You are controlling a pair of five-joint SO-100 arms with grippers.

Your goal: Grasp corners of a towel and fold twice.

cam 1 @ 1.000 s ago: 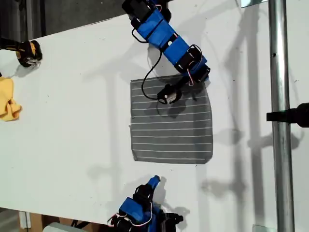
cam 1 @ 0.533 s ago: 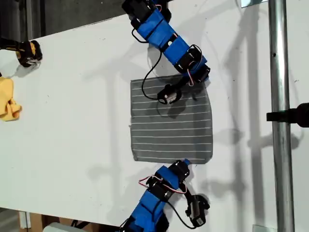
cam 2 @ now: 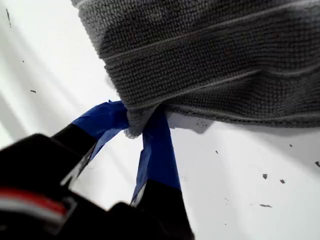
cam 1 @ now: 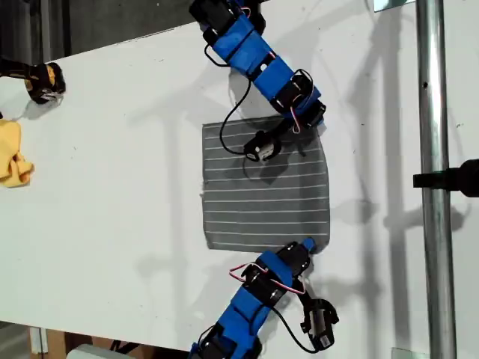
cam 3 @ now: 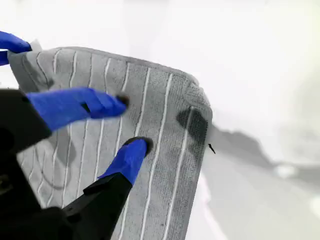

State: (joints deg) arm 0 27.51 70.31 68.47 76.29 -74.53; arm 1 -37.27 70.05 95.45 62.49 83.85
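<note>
Grey towel (cam 2: 210, 55) corner pinched in my first gripper (cam 2: 137, 131).

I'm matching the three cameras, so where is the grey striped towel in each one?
Exterior view: towel lies flat at the centre of the table, between both arms.
First wrist view: fills the upper part, a corner pinched by my first gripper.
Second wrist view: beneath my second gripper.
Shared landmark: the towel's white stripes.
</note>
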